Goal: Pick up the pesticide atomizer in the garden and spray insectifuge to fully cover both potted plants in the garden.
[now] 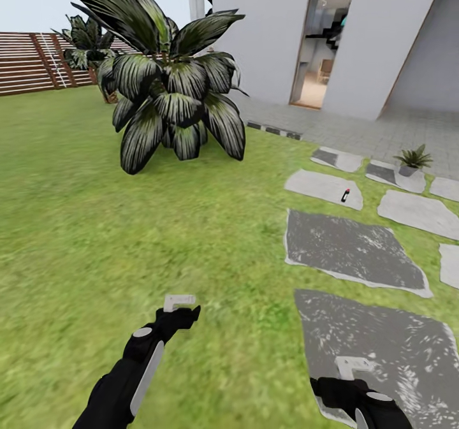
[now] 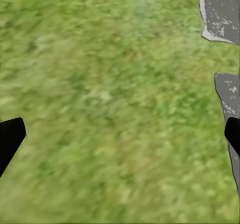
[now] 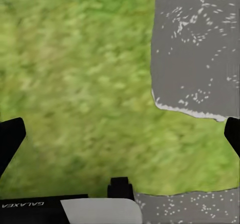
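Head view: the slim dark spray bottle (image 1: 345, 195) stands on a pale grey stepping stone (image 1: 319, 187) — too small for detail; one small olive rosette in a grey pot (image 1: 412, 160) stands beyond. Left gripper (image 1: 179, 303) and right gripper (image 1: 352, 367) hover low, the right cut off.

Left wrist view: black fingertips (image 2: 10, 139) sit at opposite edges — jaws spread over blurred grass.

Right wrist view: fingertips (image 3: 11, 136) likewise spread, empty.

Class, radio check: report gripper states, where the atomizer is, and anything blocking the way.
Left gripper and right gripper open, empty. Pesticide atomizer standing on a stepping stone ahead-right; one potted plant beyond. Lawn between, nothing blocking.
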`<state>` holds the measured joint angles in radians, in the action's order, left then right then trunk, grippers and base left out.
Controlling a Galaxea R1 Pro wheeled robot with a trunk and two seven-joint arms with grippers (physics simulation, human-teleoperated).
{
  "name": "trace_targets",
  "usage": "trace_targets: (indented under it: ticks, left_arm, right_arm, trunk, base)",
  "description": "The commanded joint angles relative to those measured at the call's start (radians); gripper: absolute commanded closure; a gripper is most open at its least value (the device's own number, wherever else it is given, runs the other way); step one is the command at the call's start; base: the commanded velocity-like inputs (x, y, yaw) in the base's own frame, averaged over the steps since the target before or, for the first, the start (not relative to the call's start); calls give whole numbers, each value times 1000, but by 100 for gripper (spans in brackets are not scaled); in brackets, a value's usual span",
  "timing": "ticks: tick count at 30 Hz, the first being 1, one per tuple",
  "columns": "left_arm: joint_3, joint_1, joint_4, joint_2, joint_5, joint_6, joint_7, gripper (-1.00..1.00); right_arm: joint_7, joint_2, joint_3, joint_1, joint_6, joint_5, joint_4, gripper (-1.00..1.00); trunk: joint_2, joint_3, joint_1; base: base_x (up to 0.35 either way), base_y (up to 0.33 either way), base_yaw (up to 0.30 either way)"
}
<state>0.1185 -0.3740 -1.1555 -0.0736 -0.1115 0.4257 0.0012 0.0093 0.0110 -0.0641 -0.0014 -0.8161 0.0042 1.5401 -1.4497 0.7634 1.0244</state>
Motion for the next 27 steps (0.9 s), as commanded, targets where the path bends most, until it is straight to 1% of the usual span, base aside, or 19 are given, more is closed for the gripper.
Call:
trace_targets:
  ticks: [1,27]
  left_arm:
    - [0,0,-1,0,-10,5,1,-100]
    - [3,0,-1,0,-8,5,2,-100]
  right_arm:
    - [1,0,-1,0,-5,0,2,-100]
    - [0,1,-6,0,-3,2,2,-100]
  trunk:
    - [0,1,1]
    - [0,1,1]
  base:
    - [339,139,-3]
    - [339,138,0]
